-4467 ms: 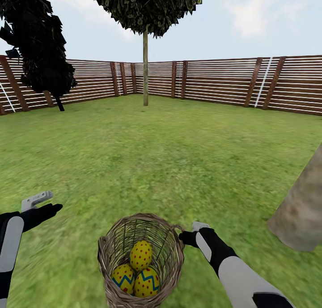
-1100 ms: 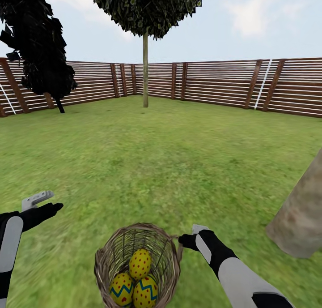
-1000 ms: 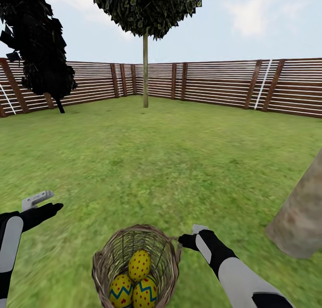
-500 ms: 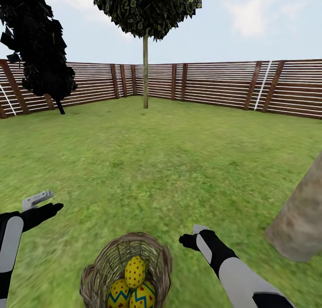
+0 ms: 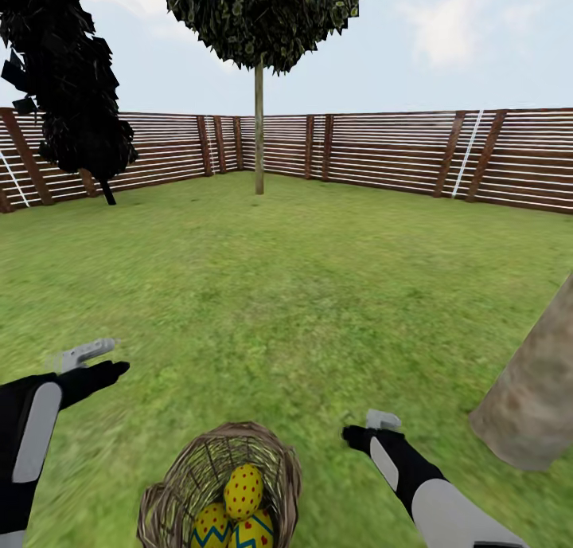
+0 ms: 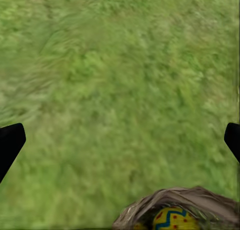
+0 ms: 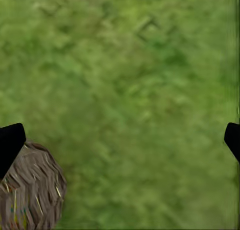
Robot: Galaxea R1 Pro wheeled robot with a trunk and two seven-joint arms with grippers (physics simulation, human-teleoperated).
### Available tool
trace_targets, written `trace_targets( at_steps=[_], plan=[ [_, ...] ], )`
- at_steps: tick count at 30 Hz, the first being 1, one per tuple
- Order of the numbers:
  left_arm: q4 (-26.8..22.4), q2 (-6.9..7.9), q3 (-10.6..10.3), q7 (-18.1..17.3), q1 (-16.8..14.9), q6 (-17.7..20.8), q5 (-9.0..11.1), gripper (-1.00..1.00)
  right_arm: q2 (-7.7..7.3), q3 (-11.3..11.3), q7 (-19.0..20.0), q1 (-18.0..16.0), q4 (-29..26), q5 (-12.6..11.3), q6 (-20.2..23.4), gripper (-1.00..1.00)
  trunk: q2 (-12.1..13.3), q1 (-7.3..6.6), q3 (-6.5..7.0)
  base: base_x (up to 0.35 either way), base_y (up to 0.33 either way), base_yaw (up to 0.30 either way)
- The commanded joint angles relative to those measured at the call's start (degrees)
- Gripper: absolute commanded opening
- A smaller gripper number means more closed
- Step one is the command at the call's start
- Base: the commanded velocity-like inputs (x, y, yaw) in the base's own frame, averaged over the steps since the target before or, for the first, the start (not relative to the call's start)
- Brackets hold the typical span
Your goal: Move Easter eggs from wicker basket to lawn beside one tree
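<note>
3 Easter eggs (image 5: 239, 508) clustered in the wicker basket (image 5: 171, 488) at the bottom edge of the head view, left of centre: 1 red-dotted egg on top, 2 with blue-green zigzags beneath, cut by the frame edge. Basket standing on the lawn (image 5: 302, 293), tilted slightly, rim toward the camera. In the left wrist view, basket rim (image 6: 175, 200) and 1 zigzag egg (image 6: 172, 220) at the bottom right, over blurred grass.

To the lower left of the head view, left gripper (image 5: 94, 361) hovering above the grass, well apart from the basket, holding nothing. In its wrist view, dark fingertips (image 6: 10, 142) at opposite frame edges, spread wide. To the lower right, right gripper (image 5: 374, 427) near the basket's right side, apart from the rim, grasping nothing. In the right wrist view, fingertips (image 7: 10, 140) likewise at both edges, gaping wide, with a brown patch of wickerwork (image 7: 30, 195) at the lower left.

At the right edge, a thick pale grey-brown trunk of the tree (image 5: 533, 397), leaning, base on the grass. Farther back, upper centre, a thin-trunked tree (image 5: 259, 126) with a round crown; upper left, a dark bushy tree (image 5: 72, 86). Brown slatted fence (image 5: 382, 154) across the background, sky above.
</note>
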Motion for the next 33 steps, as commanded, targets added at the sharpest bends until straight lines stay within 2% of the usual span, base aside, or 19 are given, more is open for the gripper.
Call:
trace_targets(
  at_steps=[1,2,4,17,33],
  plan=[
    [-0.04,0.02,-2.22,0.66,-0.04,0.24,0.33,1.0,-0.08,-0.19,-0.15,0.26,-0.12,-0.42,-0.96,1.0,-0.01,-0.01,-0.05,0.0,0.0,0.0],
    [-0.08,0.01,-3.66,0.72,-0.04,0.24,0.32,1.0,-0.15,-0.15,-0.03,0.44,-0.12,-0.42,-1.76,1.0,-0.01,-0.01,-0.05,0.0,0.0,0.0],
    [-0.15,0.03,-4.6,0.77,-0.04,0.24,0.26,1.0,-0.19,-0.13,0.19,0.64,-0.14,-0.42,-2.26,1.0,-0.01,-0.01,-0.05,0.0,0.0,0.0],
    [-0.37,0.02,-6.71,1.1,0.02,0.24,0.22,1.0,-0.15,-0.12,0.45,1.4,-0.2,-0.42,-2.6,1.0,-0.01,-0.01,-0.05,-0.09,-0.003,0.0],
    [-0.39,0.09,-7.1,1.13,0.01,0.24,0.22,1.0,-0.09,-0.01,0.51,1.41,-0.21,-0.42,-2.61,1.0,-0.01,-0.01,-0.05,-0.1,-0.081,0.0]
  ],
)
